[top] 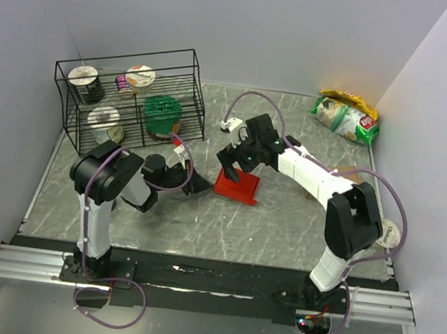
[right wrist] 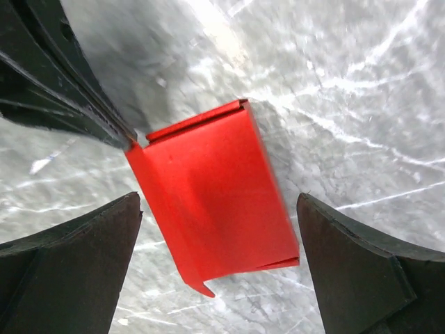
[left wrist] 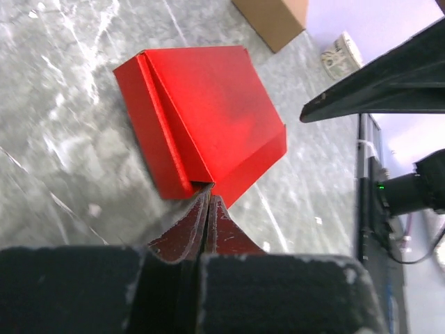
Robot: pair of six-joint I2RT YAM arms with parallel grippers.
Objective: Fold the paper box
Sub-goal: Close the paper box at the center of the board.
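The paper box (top: 237, 187) is a bright red card piece standing partly closed on the marble table, with a narrow side flap along one edge (left wrist: 208, 118) (right wrist: 215, 202). My left gripper (top: 199, 185) (left wrist: 210, 196) lies low at the box's left corner, shut with its tips pinching the card edge there. In the right wrist view its fingers (right wrist: 104, 118) reach in to that same corner. My right gripper (top: 236, 162) (right wrist: 219, 200) hovers over the box, open wide. One finger stands on each side of the box and neither touches it.
A black wire basket (top: 125, 96) holding cups and a green container stands at the back left. A snack bag (top: 346, 115) lies at the back right. A brown cardboard box (left wrist: 274, 17) sits beyond the red card, by the right arm.
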